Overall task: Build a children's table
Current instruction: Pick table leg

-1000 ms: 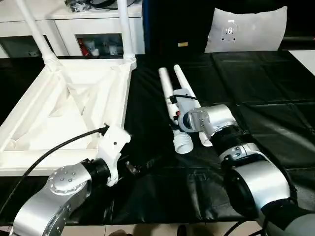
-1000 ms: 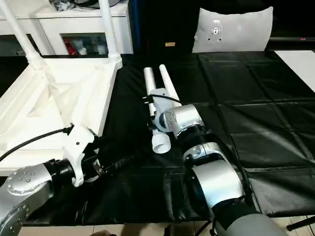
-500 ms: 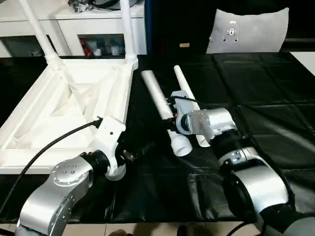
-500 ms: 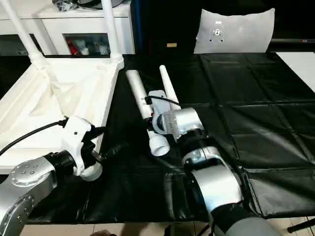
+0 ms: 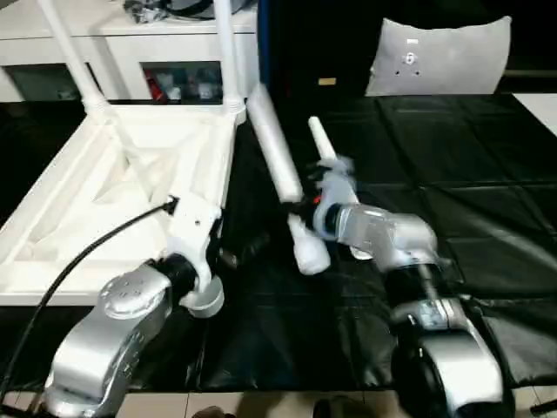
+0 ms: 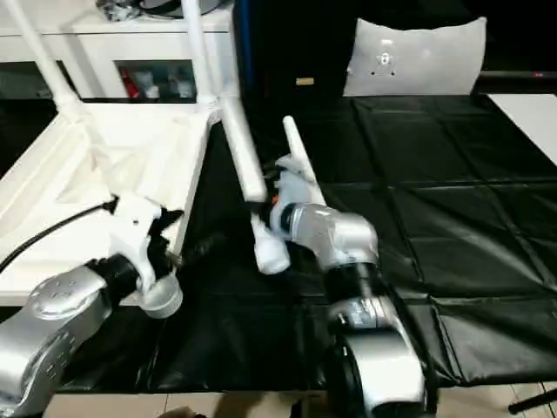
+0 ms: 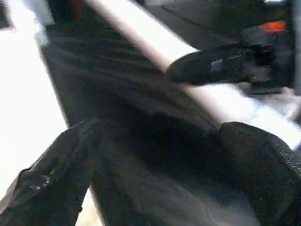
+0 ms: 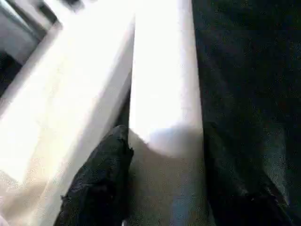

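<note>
The white tabletop (image 5: pixel 52 218) lies upside down at the left, ribbed underside up. Two white legs (image 5: pixel 70 52) (image 5: pixel 224 43) stand upright in its far corner sockets. My right gripper (image 5: pixel 298 203) is shut on a third leg (image 5: pixel 274 152), holding it off the cloth and tilted, thin end towards the tabletop's far right corner. In the right wrist view that leg (image 8: pixel 162 70) runs between my two fingers (image 8: pixel 101 179). Another leg (image 5: pixel 320 139) lies on the cloth behind it. My left gripper (image 5: pixel 237 252) stands open by the tabletop's right rim, its fingers (image 7: pixel 56 174) wide apart with nothing between them.
A black cloth (image 5: pixel 470 174) covers the work surface. A white cabinet (image 5: pixel 157 52) with glass doors stands at the back left, a white cushion (image 5: pixel 439 57) at the back right. A black cable (image 5: pixel 87 252) runs from my left wrist across the tabletop.
My right gripper has closed on one of the two lying legs and lifted it, swinging its thin end towards the tabletop. My left arm has shifted a little forward along the rim.
</note>
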You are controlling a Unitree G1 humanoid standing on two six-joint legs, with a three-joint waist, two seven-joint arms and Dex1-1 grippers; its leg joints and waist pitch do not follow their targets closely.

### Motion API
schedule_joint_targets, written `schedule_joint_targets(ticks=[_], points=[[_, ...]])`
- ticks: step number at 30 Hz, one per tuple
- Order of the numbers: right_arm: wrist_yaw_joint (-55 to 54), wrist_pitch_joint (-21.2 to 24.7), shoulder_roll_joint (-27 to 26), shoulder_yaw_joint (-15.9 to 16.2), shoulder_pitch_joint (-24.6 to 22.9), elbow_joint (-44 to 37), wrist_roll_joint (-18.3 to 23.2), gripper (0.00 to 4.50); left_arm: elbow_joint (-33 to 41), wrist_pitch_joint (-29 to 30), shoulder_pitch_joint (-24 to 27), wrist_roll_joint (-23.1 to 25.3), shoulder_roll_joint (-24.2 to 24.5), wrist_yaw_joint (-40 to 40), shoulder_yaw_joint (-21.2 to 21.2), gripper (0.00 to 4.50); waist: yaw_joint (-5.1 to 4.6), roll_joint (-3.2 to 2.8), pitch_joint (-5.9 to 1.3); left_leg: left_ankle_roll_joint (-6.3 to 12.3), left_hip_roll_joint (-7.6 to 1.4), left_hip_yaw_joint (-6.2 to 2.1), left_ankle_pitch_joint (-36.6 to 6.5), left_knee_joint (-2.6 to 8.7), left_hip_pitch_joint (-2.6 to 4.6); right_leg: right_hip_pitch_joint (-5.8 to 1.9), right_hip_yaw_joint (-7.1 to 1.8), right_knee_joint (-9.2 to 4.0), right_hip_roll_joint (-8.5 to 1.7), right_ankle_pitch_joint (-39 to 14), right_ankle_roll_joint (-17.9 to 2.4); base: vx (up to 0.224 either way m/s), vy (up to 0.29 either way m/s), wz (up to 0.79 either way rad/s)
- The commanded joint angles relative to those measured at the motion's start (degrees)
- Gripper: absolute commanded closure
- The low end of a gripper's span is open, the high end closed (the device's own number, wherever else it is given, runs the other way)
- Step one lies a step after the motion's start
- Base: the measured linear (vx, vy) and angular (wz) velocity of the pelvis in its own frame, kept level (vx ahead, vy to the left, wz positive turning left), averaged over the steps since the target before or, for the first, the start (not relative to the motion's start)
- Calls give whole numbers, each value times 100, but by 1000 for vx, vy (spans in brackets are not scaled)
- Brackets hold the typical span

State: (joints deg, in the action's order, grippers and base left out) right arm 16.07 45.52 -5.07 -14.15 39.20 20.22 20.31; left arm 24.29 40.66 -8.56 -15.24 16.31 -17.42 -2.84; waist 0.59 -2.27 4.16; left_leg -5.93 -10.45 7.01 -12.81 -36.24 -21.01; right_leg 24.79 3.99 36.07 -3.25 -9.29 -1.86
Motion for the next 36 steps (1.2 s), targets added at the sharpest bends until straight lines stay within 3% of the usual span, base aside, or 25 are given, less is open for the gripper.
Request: schedule_joint_targets(ticks=[1,3,4,6,7,8,9,10,11,14,16,21,22,23,25,28,29,30,31,32,33,35,36], points=[[240,-383,-41,2,-89,-572,220,266,-68,-136,-144,12,-21,127,178,0,34,-62,-470,138,-73,74,-655,419,-47,-452,-224,-513,-300,-1655,-724,0,0,0],[450,-332,6,151,-260,-932,273,266,-106,-181,-296,-113,-118,134,296,0,23,-41,-465,148,-67,74,-582,417,-60,-465,-225,-507,-296,-1641,-744,0,0,0],[1004,53,133,145,-503,-1391,763,266,-161,-147,-573,-635,-410,91,629,0,16,-26,-458,159,-56,85,-584,404,-62,-463,-232,-521,-297,-1688,-752,0,0,0],[1227,130,191,154,-598,-1551,926,266,-200,-90,-691,-879,-531,75,780,0,57,-46,-467,192,-63,77,-527,395,-59,-467,-236,-518,-299,-1634,-784,0,0,0],[1641,-23,265,151,-785,-1813,1153,266,-324,9,-975,-1343,-733,64,1086,0,63,-98,-472,223,-51,95,-567,377,-54,-456,-229,-550,-291,-1624,-792,0,0,0],[1706,-43,273,143,-818,-1861,1199,266,-339,28,-1016,-1408,-764,62,1125,0,72,-68,-475,233,-53,95,-586,376,-51,-457,-229,-558,-293,-1635,-795,0,0,0],[1963,-89,312,90,-946,-2049,1408,266,-382,127,-1189,-1751,-898,15,1277,0,88,-105,-474,247,-52,73,-574,393,-68,-471,-219,-538,-294,-1633,-832,0,0,0],[1976,-86,317,91,-954,-2060,1420,266,-383,134,-1198,-1774,-905,10,1284,0,88,-73,-470,268,-42,91,-595,379,-69,-471,-217,-570,-289,-1697,-796,0,0,0],[2206,-57,409,120,-1091,-2247,1613,266,-401,254,-1357,-2160,-1026,-57,1398,0,112,-69,-485,291,-48,76,-496,379,-78,-477,-213,-555,-294,-1716,-782,0,0,0],[2450,-17,543,174,-1258,-2485,1797,266,-426,378,-1615,-2657,-1226,-93,1507,0,151,-57,-480,327,-52,90,-446,375,-70,-458,-209,-579,-282,-1840,-733,0,0,0],[2569,58,611,204,-1322,-2592,1895,266,-446,465,-1725,-2781,-1280,-114,1515,0,162,13,-475,340,-40,97,-528,379,-67,-457,-194,-616,-282,-2139,-606,0,0,0],[2798,92,686,285,-1429,-2756,2039,266,-435,718,-1892,-3271,-1409,-128,1533,0,168,-15,-461,339,-28,86,-561,380,-78,-435,-166,-680,-286,-2595,-374,0,0,0],[2816,84,692,297,-1439,-2771,2053,266,-432,745,-1904,-3330,-1420,-124,1540,0,170,-51,-461,324,-28,80,-572,384,-76,-435,-160,-675,-288,-2618,-365,0,0,0],[2841,39,717,349,-1482,-2828,2087,266,-432,847,-1928,-3579,-1460,-91,1572,0,162,-84,-476,324,-46,63,-589,396,-66,-431,-145,-675,-280,-2533,-369,0,0,0],[2851,6,745,386,-1512,-2868,2116,266,-432,911,-1937,-3748,-1479,-47,1600,0,160,-65,-484,334,-64,58,-555,406,-63,-435,-143,-670,-273,-2319,-435,0,0,0],[2888,-271,809,597,-1567,-3035,1874,266,-443,924,-1915,-3565,-1410,-93,1455,0,143,-79,-465,333,-66,65,-738,423,-40,-425,-138,-697,-278,-2465,-434,0,0,0],[2867,-580,836,805,-1604,-3162,1579,266,-469,814,-1900,-3241,-1341,-130,1283,0,144,-80,-454,315,-69,67,-815,432,-37,-423,-136,-718,-283,-2608,-355,0,0,0],[2867,-580,836,805,-1604,-3162,1579,266,-469,814,-1900,-3241,-1341,-130,1283,0,148,-71,-451,309,-74,62,-836,441,-44,-420,-136,-730,-288,-2676,-283,0,0,0],[2774,-816,814,961,-1638,-3236,1359,266,-488,623,-1901,-2944,-1335,-65,1154,18,138,-72,-443,293,-63,64,-906,445,-28,-419,-131,-747,-298,-2852,-197,0,0,0],[2609,-1146,730,1049,-1648,-3178,1093,266,-478,380,-1896,-2576,-1264,2,949,29,129,-33,-447,287,-60,64,-901,444,-38,-422,-131,-768,-309,-2953,-122,0,0,0],[2609,-1146,730,1049,-1648,-3178,1093,266,-478,380,-1896,-2576,-1264,2,949,29,129,-33,-447,287,-60,64,-901,444,-38,-422,-131,-768,-309,-2953,-122,0,0,0],[2294,-2001,593,1306,-1685,-2980,407,266,-441,76,-1874,-1992,-1215,233,583,43,123,-42,-459,231,-71,55,-856,457,-49,-418,-136,-762,-332,-2961,-61,0,0,0],[2294,-2001,593,1306,-1685,-2980,407,266,-441,76,-1874,-1992,-1215,233,583,57,121,-54,-462,221,-85,44,-853,468,-53,-412,-137,-749,-333,-2915,-72,0,0,0]])
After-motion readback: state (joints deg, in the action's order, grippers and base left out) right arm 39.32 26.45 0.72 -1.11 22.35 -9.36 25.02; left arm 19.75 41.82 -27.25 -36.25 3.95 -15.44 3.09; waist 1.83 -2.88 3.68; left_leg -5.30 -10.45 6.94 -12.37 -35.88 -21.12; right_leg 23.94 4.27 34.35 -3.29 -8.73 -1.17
